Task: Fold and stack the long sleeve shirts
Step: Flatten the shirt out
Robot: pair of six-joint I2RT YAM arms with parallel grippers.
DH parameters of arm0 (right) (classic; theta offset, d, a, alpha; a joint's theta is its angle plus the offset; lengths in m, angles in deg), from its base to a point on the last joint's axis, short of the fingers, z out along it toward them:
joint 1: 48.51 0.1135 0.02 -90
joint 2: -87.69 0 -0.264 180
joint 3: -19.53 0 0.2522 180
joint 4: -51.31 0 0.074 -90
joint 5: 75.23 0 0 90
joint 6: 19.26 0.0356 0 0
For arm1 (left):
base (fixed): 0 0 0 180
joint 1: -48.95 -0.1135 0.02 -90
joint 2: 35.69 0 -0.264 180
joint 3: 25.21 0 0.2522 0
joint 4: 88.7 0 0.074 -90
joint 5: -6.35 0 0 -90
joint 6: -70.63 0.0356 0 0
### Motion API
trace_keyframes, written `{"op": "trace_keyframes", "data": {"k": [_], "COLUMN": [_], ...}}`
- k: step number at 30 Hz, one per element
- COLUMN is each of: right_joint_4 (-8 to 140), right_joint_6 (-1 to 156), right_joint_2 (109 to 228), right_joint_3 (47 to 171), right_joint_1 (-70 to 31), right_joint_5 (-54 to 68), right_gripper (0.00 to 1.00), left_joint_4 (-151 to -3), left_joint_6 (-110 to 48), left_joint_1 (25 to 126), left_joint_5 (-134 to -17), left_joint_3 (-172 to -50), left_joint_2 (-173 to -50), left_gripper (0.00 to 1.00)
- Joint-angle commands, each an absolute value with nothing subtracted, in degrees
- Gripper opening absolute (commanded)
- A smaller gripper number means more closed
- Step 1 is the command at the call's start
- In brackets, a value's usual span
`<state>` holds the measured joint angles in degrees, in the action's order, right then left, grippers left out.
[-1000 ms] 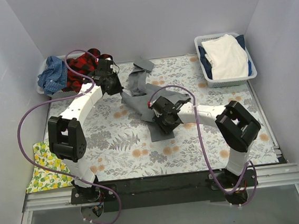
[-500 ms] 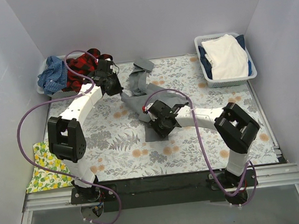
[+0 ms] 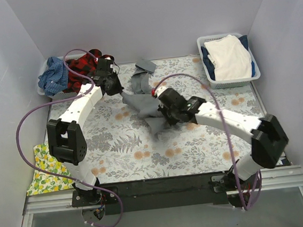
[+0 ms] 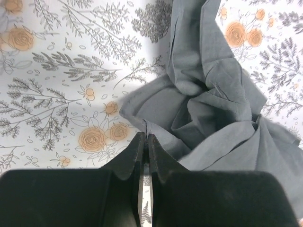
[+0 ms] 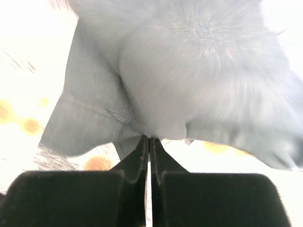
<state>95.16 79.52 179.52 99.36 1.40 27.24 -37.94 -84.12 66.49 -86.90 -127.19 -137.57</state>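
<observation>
Seen from above, a table under a fern-print cover (image 3: 197, 146), with my two arms reaching in from the near edge. The grey garment (image 3: 142, 101) lies bunched near the middle of the table, a twisted length of it trailing toward the back wall.

My left gripper (image 3: 118, 91) is at the garment's left edge. In the left wrist view its fingers are pressed together on a seam of the grey cloth, pinching it well above the cover. My right gripper (image 3: 164, 114) is at the garment's near right side, with a flap of grey hanging from it toward the near edge. In the right wrist view its fingers are closed on the cloth too, but that view is blurred and washed out, so I cannot tell which part of the garment it grips.

The plaid shirt (image 3: 85, 63) and the blue checked shirt (image 3: 53, 74) are heaped together at the back left corner, behind my left arm. A white basket (image 3: 255, 74) at the back right holds a white cloth (image 3: 229, 57) over something navy. A lemon-print cloth (image 3: 47, 169) lies at the near left edge.
</observation>
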Motion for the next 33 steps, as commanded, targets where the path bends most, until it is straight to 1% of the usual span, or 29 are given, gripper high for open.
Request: {"op": "trace_keyframes", "data": {"k": [1, 6, 9, 12, 16, 21, 22, 24, 25, 28, 32, 33], "right_joint_4": [93.9, 90.3, 86.1, 80.0, 72.6, 66.0, 64.0, 63.6, 63.7, 62.8, 56.5, 55.9], "right_joint_6": [78.0, 73.0, 70.9, 67.8, 61.5, 56.7, 55.5, 53.3, 52.5, 49.6, 46.2, 46.1], "right_joint_2": [166.3, 159.9, 158.0, 158.0, 160.0, 163.6, 164.3, 166.9, 168.0, 171.3, 171.7, 171.8], "right_joint_3": [108.2, 114.4, 119.0, 123.8, 130.2, 138.8, 142.3, 146.5, 151.5, 158.9, 160.0, 160.2], "right_joint_1": [-3.0, -9.2, -14.6, -17.3, -20.2, -22.9, -23.1, -23.8, -24.0, -24.6, -25.7, -26.6], "right_joint_5": [33.6, 37.6, 40.1, 43.2, 48.1, 46.7, 46.4, 45.8, 45.3, 45.3, 45.4, 45.3], "right_gripper": [0.01, 0.01, 0.01, 0.01, 0.01, 0.01, 0.01, 0.01, 0.01, 0.01, 0.01, 0.01], "left_joint_4": [-37.1, -36.2, -36.0, -35.6, -35.6, -36.6, -36.9, -37.5, -37.5, -38.5, -41.3, -41.8], "left_joint_6": [-82.8, -82.4, -82.4, -82.3, -82.1, -82.5, -82.6, -83.1, -83.3, -84.6, -88.0, -88.9], "left_joint_1": [65.6, 65.4, 64.8, 63.7, 62.1, 59.0, 58.5, 57.2, 56.9, 55.4, 52.7, 51.5], "left_joint_5": [-88.5, -89.5, -90.2, -90.7, -90.4, -87.8, -86.5, -85.2, -83.8, -80.9, -73.8, -72.6], "left_joint_3": [-132.4, -135.0, -136.0, -138.2, -142.4, -147.5, -149.1, -151.5, -154.8, -159.4, -168.2, -168.9], "left_joint_2": [-132.4, -131.5, -130.6, -129.6, -129.5, -131.0, -131.4, -133.5, -134.3, -138.2, -142.8, -143.6], "left_gripper": [0.0, 0.0, 0.0, 0.0, 0.0, 0.0, 0.0, 0.0, 0.0, 0.0, 0.0, 0.0]}}
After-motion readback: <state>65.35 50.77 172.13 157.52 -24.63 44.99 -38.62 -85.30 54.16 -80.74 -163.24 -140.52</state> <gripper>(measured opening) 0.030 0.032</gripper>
